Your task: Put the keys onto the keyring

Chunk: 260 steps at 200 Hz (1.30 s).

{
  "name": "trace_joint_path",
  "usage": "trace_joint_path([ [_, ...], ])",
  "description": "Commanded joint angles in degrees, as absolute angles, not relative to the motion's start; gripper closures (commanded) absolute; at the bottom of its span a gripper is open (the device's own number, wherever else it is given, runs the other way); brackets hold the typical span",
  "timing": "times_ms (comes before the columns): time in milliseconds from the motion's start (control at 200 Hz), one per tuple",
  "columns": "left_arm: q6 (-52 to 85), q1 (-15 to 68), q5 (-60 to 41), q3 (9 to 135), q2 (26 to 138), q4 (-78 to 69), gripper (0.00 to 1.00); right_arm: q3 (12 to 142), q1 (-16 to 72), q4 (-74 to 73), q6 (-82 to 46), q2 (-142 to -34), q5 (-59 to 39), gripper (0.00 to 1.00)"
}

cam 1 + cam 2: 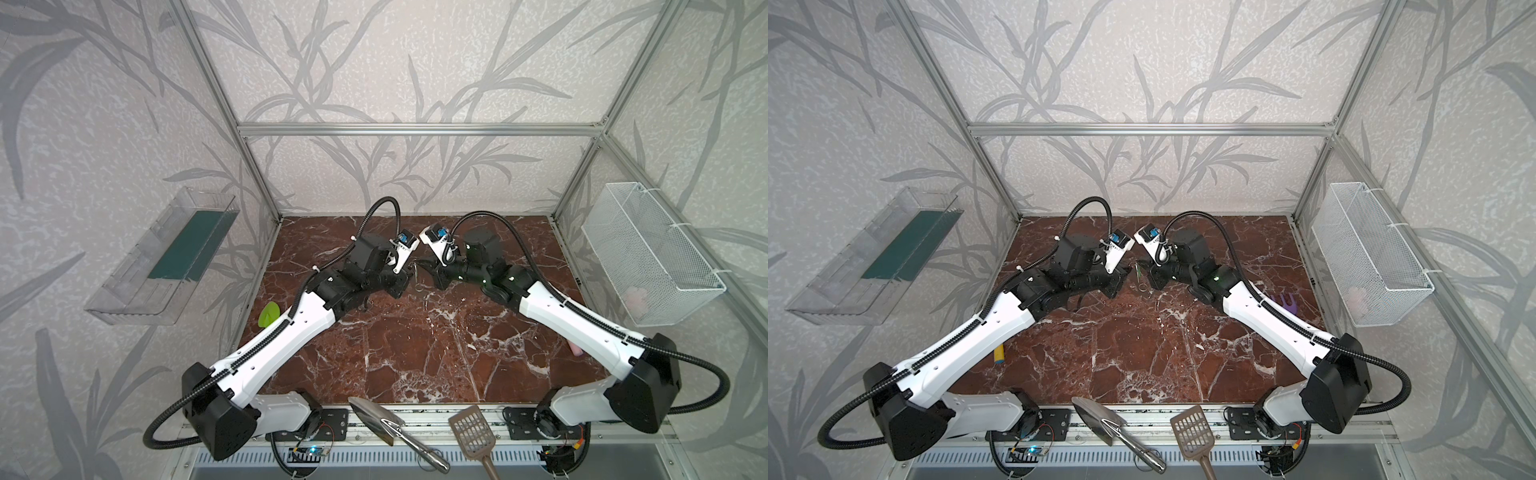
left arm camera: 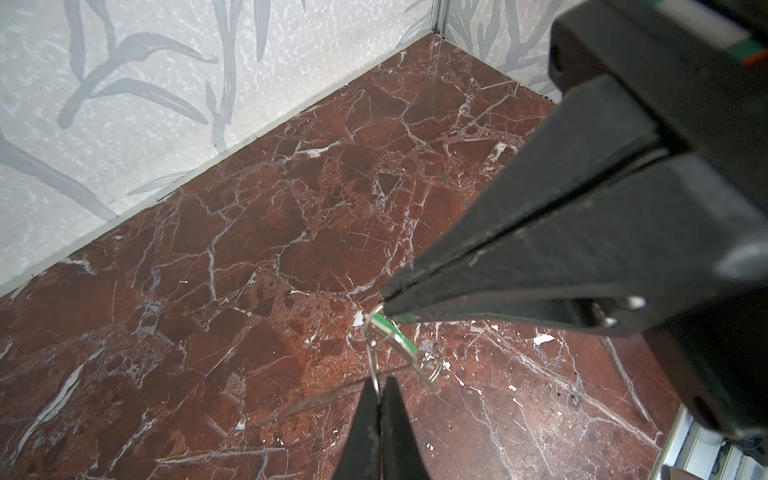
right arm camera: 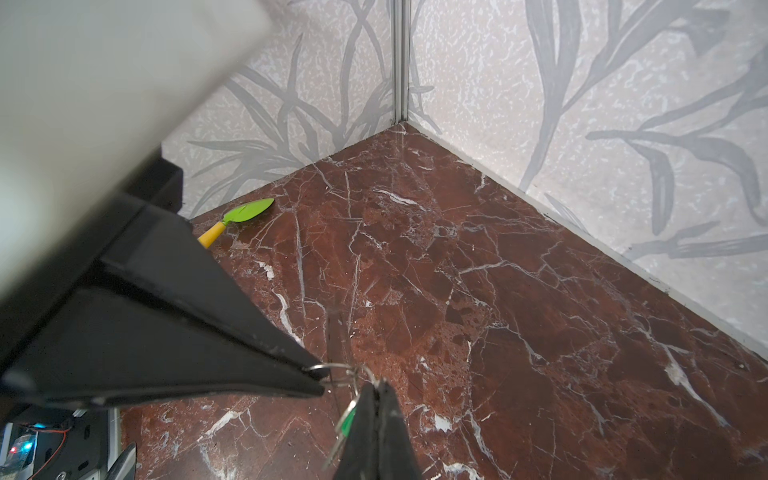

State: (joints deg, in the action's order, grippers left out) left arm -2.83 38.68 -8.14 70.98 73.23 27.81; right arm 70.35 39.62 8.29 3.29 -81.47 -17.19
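The key (image 2: 395, 332) is looking small, light and rigid, its metal blade slippery, so its green plastic head is offering the surest hold. The thin keyring (image 2: 371, 353) is likely springing and twisting. Both are hanging just above the marble tabletop (image 2: 249, 249), touching. The right gripper (image 2: 388, 298) is clenching the key's head, and the left gripper (image 2: 379, 384) is pinching the keyring's wire.

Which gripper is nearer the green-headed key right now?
Right. The right gripper, shut, has its tips right at the key; the left gripper pinches the keyring, slightly farther off.
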Motion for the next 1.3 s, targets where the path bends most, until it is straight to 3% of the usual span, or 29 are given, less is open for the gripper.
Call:
trace_joint_path([
  [0,-4.3,39.8,-10.6,70.7,71.4,25.3,1.00,72.8,39.0,9.6,4.2,-82.5,-19.5,1.00],
  [470,-10.1,39.7,-18.0,77.0,75.6,29.5,1.00,76.3,34.8,15.8,8.9,-84.4,-25.3,1.00],
  [720,-11.3,39.7,-15.7,77.2,76.7,26.8,1.00,77.1,33.1,17.2,10.6,-86.4,-30.7,1.00],
  [800,-11.9,39.6,-14.8,76.5,76.6,25.0,1.00,76.3,32.6,16.3,9.6,-86.7,-30.6,0.81],
  [850,-12.0,39.4,-14.1,76.0,76.6,23.9,1.00,75.8,32.2,15.5,8.9,-86.7,-30.4,0.76],
  [1025,-11.4,38.8,-13.7,75.7,77.2,20.7,1.00,75.3,29.6,13.0,5.2,-86.2,-29.1,0.67],
  [1295,-10.1,37.3,-17.2,75.2,78.7,18.3,1.00,72.4,24.8,7.8,0.0,-83.7,-30.8,0.63],
])
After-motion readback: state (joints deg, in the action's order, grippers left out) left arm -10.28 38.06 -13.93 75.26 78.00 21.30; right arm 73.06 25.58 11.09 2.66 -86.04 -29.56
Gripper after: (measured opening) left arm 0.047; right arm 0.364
